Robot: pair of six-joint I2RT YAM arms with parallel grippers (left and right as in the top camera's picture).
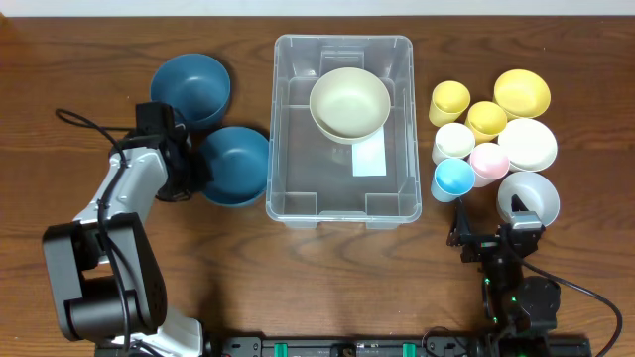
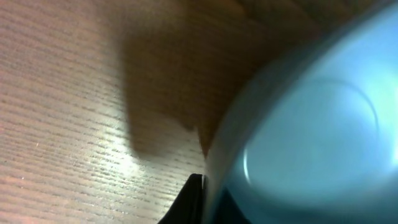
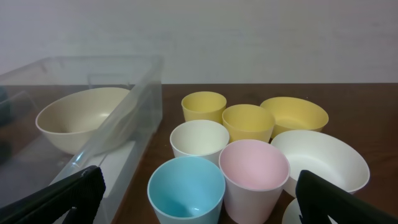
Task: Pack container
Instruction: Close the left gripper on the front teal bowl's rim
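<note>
When we start at the near edge, we see the right gripper [image 1: 491, 230] low on the right. Its two fingers are wide apart with nothing between them. Just past it sits a pale bowl [image 1: 528, 195].

A little farther stands a bunch of cups (packed close, some touching): a light blue cup [image 3: 186, 190], a pink cup [image 3: 254, 169], a white cup [image 3: 199, 140], a near yellow cup [image 3: 247, 127] and a far yellow cup [image 3: 204, 106]. To their right is a big white bowl [image 3: 323, 158], and behind it a yellow bowl [image 3: 295, 114].

Over on the left, the left gripper [image 1: 189, 171] is right at the left rim of a dark blue bowl [image 1: 236, 166]. Up close we see its two dark fingers pinching that rim.

The container [image 1: 288, 149] stands in the middle of the wooden table [image 1: 99, 50], between the blue bowl and the cups. A cream bowl [image 1: 349, 102] lies in its far half, and a white label [image 1: 369, 159] shows on its floor.

Far on the left is a second dark blue bowl [image 1: 190, 89], just beside the first.
</note>
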